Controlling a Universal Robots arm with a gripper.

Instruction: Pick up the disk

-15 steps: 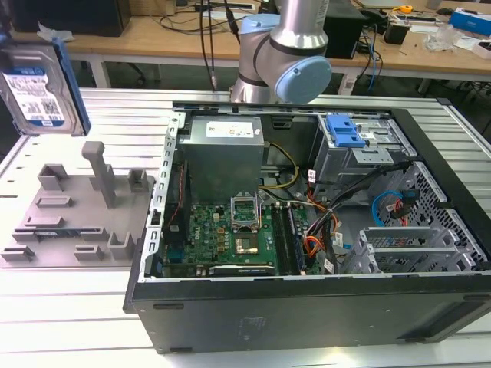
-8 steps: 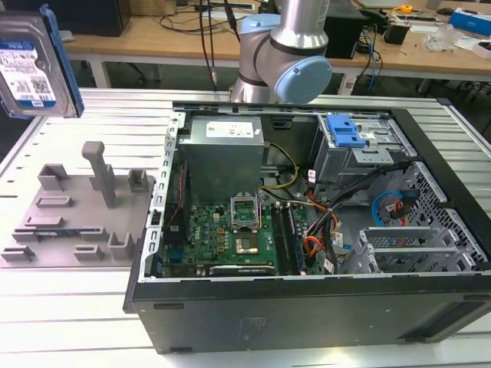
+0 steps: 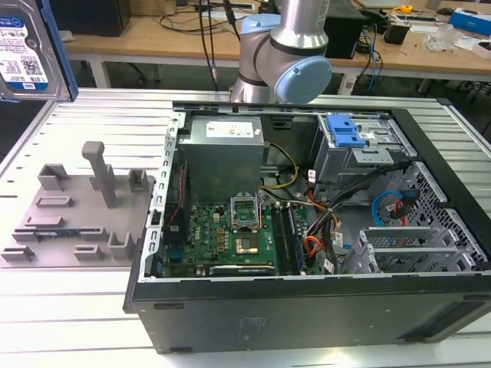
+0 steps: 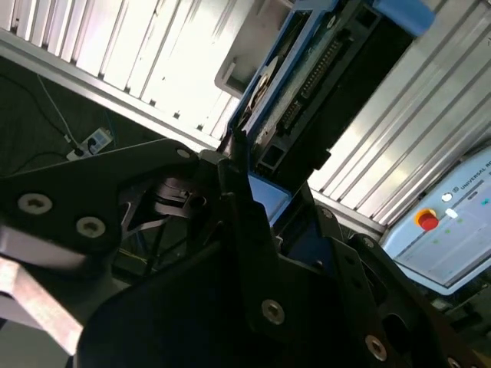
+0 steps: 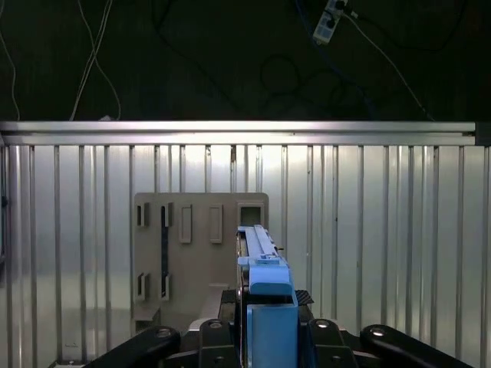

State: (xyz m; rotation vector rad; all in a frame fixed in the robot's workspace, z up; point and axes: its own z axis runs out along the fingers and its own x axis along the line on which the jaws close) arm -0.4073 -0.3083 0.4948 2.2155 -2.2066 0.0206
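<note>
I have the disk (image 3: pixel 23 47) gripped on edge in the gripper (image 5: pixel 265 307), fingers closed on its blue rail. It hangs high at the exterior view's far left, above the grey tray (image 3: pixel 77 215), well apart from the open computer case (image 3: pixel 307 307).

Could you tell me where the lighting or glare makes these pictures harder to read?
In the second wrist view, the ribbed table glares white behind the disk, while the tool is a dark silhouette. In the first wrist view, the floor beyond the table edge is nearly black. In the exterior view, the bare table at the left and front is washed out nearly white.
</note>
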